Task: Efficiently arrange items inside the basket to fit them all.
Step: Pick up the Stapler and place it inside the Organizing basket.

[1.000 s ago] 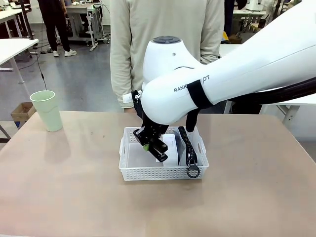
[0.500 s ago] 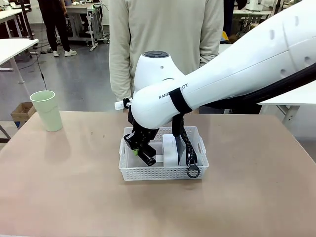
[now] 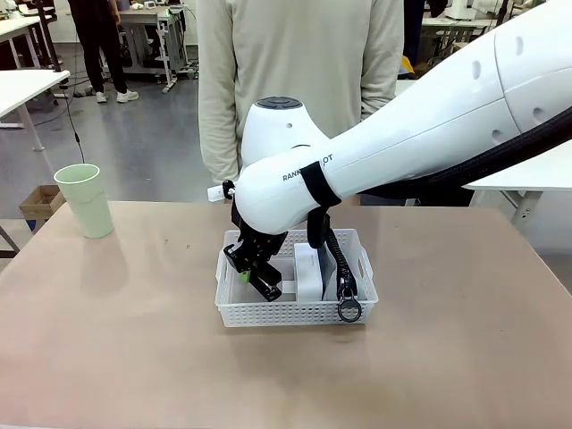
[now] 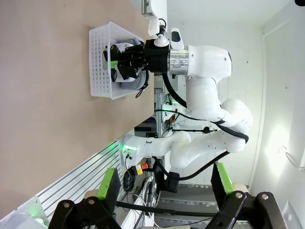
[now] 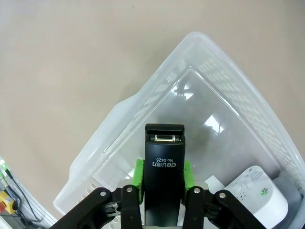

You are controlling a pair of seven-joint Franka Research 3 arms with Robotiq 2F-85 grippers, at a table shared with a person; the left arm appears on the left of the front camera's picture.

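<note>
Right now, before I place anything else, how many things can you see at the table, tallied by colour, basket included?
White: 2 (white perforated plastic basket, white rectangular box)
Black: 1 (black stapler)
Grey: 1 (grey oval zipper pouch)
Green: 1 (pale green cup)
Total: 5

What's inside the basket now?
Visible: black stapler between pads of the right gripper, upright white box, grey pouch beside it. Under them the basket floor is hidden.

White basket (image 3: 286, 314) with perforated, dotted walls, on a tan table (image 3: 134, 357). Inside the basket: a black stapler (image 5: 164, 188) with white print, a white box (image 3: 309, 273), and a black-zippered pouch (image 3: 338, 268), possibly grey. Left of the basket, a pale green cup (image 3: 88, 204).
</note>
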